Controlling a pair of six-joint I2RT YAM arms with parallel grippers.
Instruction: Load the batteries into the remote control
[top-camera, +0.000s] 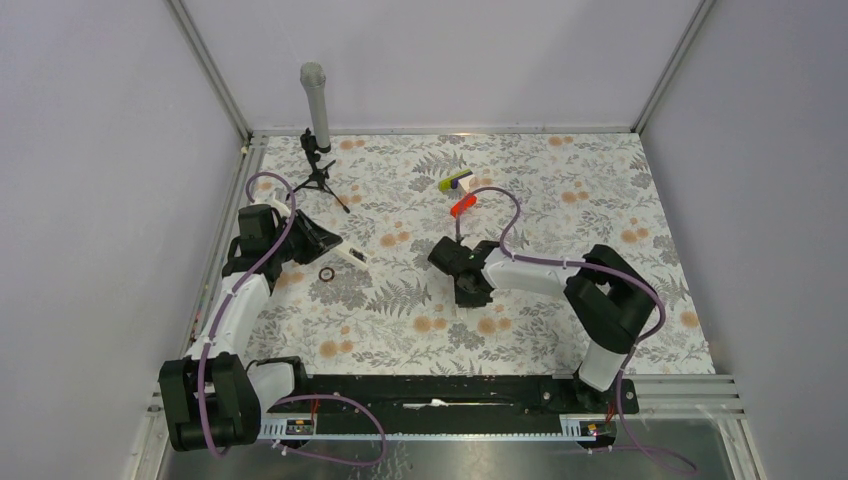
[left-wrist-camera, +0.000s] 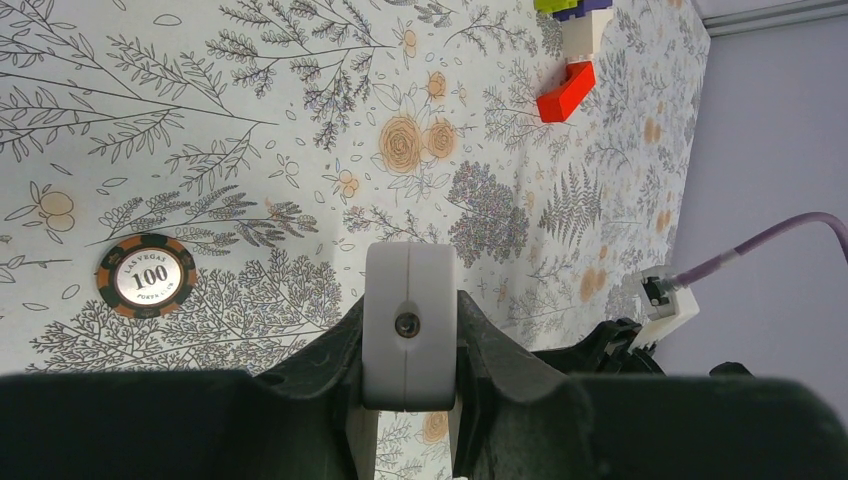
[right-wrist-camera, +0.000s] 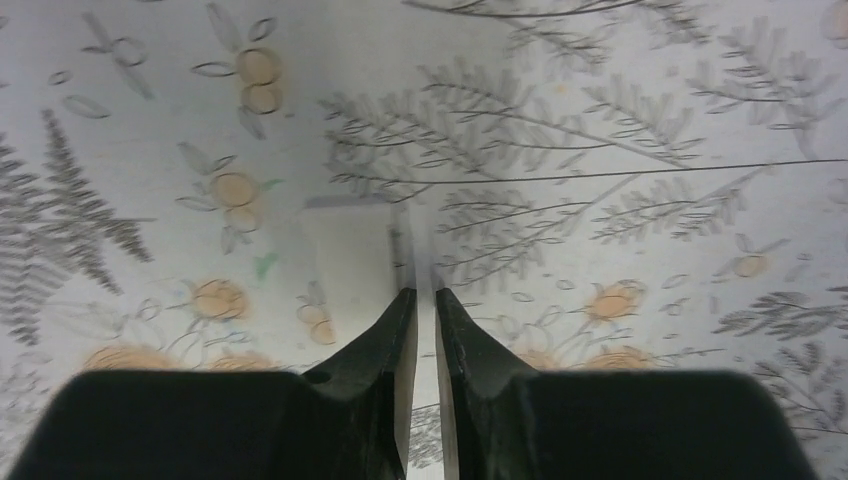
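Two arms on the floral cloth, so let's start at the near edge. The left gripper is clamped tight on the one remote control. The white bar sits squarely between the pads with its end facing the wrist camera, and from above it pokes out to the right. The right gripper is low over the middle of the cloth, well apart from the remote. Its fingers are almost together, with only a thin slit between them. One pale flat piece lies just past the tips, to their left. Whether the tips nip its edge, I cannot tell.

A single poker chip lies flat just beside the remote, not touching it. Further out sits one red block, and just behind it one lime-and-purple block; the left wrist view shows a white piece between the two. At the far left corner stands one small black tripod with one grey cylinder upright on top.
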